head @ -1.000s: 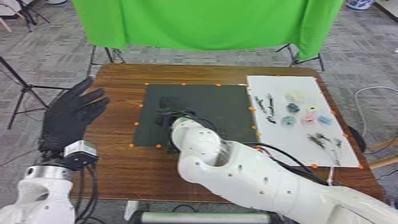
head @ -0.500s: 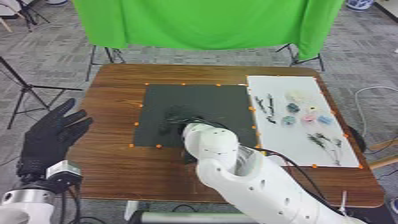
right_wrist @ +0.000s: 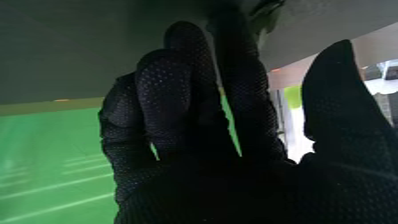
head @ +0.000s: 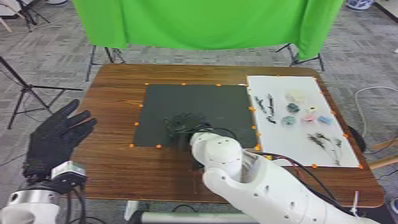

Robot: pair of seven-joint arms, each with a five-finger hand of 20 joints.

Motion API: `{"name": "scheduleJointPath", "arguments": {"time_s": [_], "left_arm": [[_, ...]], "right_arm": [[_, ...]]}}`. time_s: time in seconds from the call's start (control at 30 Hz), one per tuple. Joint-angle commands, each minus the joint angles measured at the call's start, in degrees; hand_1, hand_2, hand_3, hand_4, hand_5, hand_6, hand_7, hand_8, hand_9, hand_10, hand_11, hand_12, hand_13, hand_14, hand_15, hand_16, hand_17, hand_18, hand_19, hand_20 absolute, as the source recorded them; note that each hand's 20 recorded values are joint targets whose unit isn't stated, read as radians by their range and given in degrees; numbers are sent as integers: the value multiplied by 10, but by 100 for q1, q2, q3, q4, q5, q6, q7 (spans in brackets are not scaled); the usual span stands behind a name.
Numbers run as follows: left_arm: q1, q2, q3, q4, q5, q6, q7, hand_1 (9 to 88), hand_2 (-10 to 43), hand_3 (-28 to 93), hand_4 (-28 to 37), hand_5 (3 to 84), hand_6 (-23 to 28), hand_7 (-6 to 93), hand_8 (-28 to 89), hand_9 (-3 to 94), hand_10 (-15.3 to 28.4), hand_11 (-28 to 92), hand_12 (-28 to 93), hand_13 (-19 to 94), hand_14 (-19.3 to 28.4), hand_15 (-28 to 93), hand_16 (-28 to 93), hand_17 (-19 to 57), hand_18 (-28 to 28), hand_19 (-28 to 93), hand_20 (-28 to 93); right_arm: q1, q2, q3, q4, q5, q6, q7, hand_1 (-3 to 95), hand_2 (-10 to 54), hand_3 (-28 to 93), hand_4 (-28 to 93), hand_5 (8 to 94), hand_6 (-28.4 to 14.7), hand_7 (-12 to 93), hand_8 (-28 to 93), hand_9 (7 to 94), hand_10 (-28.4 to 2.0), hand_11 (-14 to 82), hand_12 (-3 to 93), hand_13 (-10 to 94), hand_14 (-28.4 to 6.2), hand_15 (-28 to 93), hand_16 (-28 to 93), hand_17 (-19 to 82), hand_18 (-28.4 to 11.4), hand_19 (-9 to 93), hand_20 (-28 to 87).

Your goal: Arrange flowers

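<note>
Your right hand point(head: 188, 123) is extended low over a dark board

In the right wrist view, you see your right hand point(right_wrist: 222, 185) in its black textured glove, its fingers extended and lying close together, with slim gaps between some of them. The thumb point(right_wrist: 329, 95) stands apart from them. The dark board point(right_wrist: 80, 55) spreads behind the fingers, with a small orange marker point(right_wrist: 60, 100) at its far edge. Farther off, you have green cloth point(right_wrist: 53, 160). To the right the board looks a paler grey. A small, dark greenish item point(right_wrist: 265, 17) shows near a fingertip; you cannot tell whether they touch.
</note>
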Motion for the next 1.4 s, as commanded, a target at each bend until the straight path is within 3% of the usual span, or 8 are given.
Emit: {"name": "scheduleJointPath", "arguments": {"time_s": [0.03, 0.53, 0.77, 0.83, 0.87, 0.93, 1.07, 1.4], "left_arm": [[2, 4, 63, -12, 18, 41, 47, 241, 55, 817, -198, 375, 95, 136, -97, 364, 203, 267, 96, 268, 271, 494, -95, -84, 244, 603, -63], [-19, 23, 59, 5, 7, 41, 29, 243, 56, 816, -198, 375, 95, 136, -98, 364, 203, 268, 96, 268, 271, 494, -95, -85, 244, 602, -61], [16, -23, 27, 0, 10, 46, -23, 243, 57, 816, -196, 375, 95, 137, -98, 365, 203, 268, 95, 269, 271, 494, -95, -85, 244, 602, -61], [76, -40, 20, -28, 7, 49, 4, 243, 57, 815, -196, 375, 95, 136, -98, 364, 203, 268, 95, 269, 271, 494, -95, -85, 244, 602, -61], [24, -59, 30, 4, 38, 9, -34, 243, 58, 815, -196, 375, 95, 136, -98, 364, 203, 268, 95, 269, 271, 494, -96, -85, 244, 602, -61], [140, -95, -31, -50, 23, 57, -55, 243, 58, 814, -196, 375, 95, 137, -98, 364, 203, 268, 95, 268, 271, 494, -95, -85, 244, 602, -61], [274, -100, -37, -88, -1, 105, 30, 243, 58, 815, -195, 375, 95, 136, -98, 365, 203, 269, 95, 269, 271, 494, -96, -85, 245, 602, -61], [656, -73, -84, -228, -73, 273, 333, 243, 57, 816, -195, 375, 95, 136, -98, 364, 203, 269, 95, 269, 271, 494, -95, -84, 244, 602, -61]], "right_arm": [[-272, -276, 215, 80, -347, -353, -366, 141, 111, 902, -206, 651, -82, 152, -123, 590, -239, 563, 208, 575, -180, 870, 120, 236, -267, 925, 403], [-804, -720, 630, -5, -967, -892, -937, 138, 111, 903, -208, 646, -78, 148, -124, 582, -241, 566, 205, 569, -184, 875, 111, 231, -266, 919, 414], [-739, -618, 562, -100, -950, -786, -845, 137, 108, 901, -210, 654, -80, 149, -123, 584, -242, 564, 203, 569, -185, 875, 111, 230, -268, 917, 419], [-641, -463, 415, -163, -1085, -591, -768, 135, 107, 901, -211, 657, -81, 149, -122, 585, -242, 563, 202, 570, -186, 875, 110, 230, -268, 917, 420], [-468, -268, 234, -218, -998, -371, -569, 135, 107, 901, -211, 657, -81, 149, -122, 585, -242, 564, 202, 570, -187, 875, 110, 231, -269, 916, 421], [-243, -55, 75, -325, -834, -88, -348, 136, 99, 899, -211, 661, -81, 149, -121, 591, -242, 561, 201, 574, -188, 875, 110, 235, -272, 917, 422], [266, 508, -216, -619, -669, 502, -34, 142, 77, 895, -210, 666, -78, 157, -119, 602, -243, 557, 200, 590, -186, 871, 109, 249, -277, 923, 422], [-121, 1492, 833, -1425, -426, 629, 395, 166, 42, 878, -211, 671, -81, 159, -121, 609, -245, 549, 204, 603, -185, 866, 115, 265, -283, 932, 411]]}}
